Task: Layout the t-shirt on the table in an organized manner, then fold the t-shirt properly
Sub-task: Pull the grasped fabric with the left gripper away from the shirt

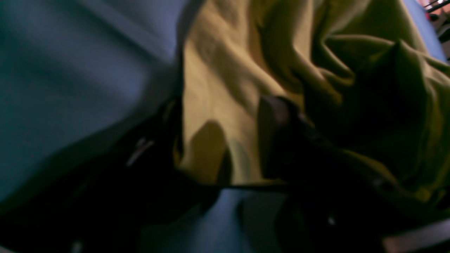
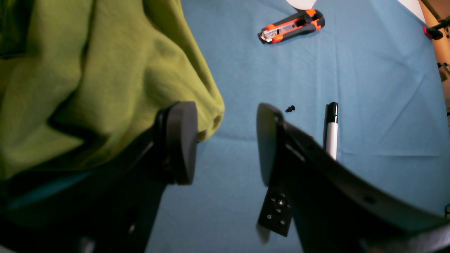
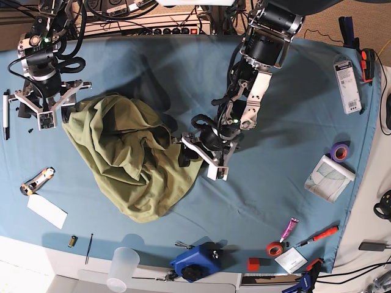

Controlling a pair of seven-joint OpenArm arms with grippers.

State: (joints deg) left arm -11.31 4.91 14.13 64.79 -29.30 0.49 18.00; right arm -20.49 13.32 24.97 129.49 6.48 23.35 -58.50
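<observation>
Evidently soft, limp t-shirt [image 3: 131,162] — crumpled centre-left | grab hems | right gripper [image 2: 225,140] agape, empty | left gripper [image 3: 201,152] — state unclear

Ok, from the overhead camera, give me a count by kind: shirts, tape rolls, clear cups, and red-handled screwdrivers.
Shirts: 1, the t-shirt
Tape rolls: 2, the purple tape roll and the red tape roll
Clear cups: 1, the cup
Red-handled screwdrivers: 1, the screwdriver
Total: 5
</observation>
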